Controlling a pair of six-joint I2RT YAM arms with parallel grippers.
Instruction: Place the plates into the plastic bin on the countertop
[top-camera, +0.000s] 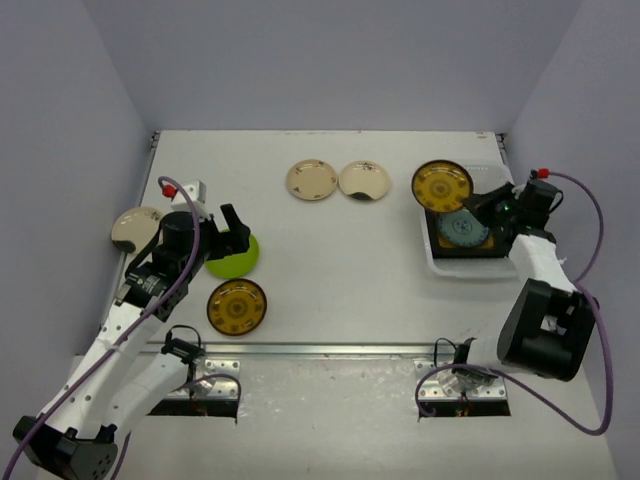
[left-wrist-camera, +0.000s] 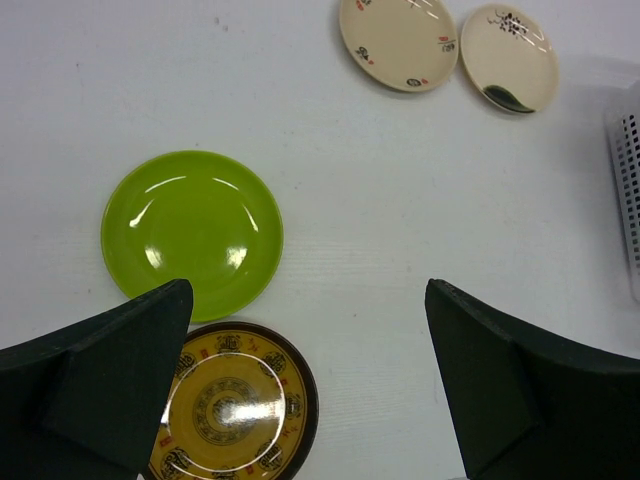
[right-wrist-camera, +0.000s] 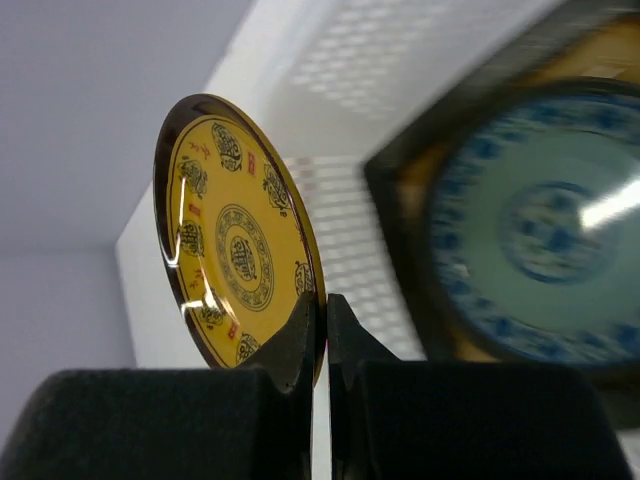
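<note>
One view, right wrist's, shows right gripper (right-wrist-camera: 326, 305) pinching amber plate (right-wrist-camera: 235, 265) edge-on; left gripper (left-wrist-camera: 308, 292) gapes wide.

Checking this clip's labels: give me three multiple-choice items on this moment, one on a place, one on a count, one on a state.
1. Where is the blue-white plate?
A) held in the air
B) in the plastic bin
C) on the floor

2. How many cream plates show from above?
A) one
B) two
C) three

3. The right gripper is:
A) shut on the amber plate by its rim
B) open over the bin
C) shut on nothing

Answers:
1 B: it lies inside the bin's walls.
2 C: two lie at the far centre and one at the left edge.
3 A: its jaws close on the upright plate's edge.
</note>
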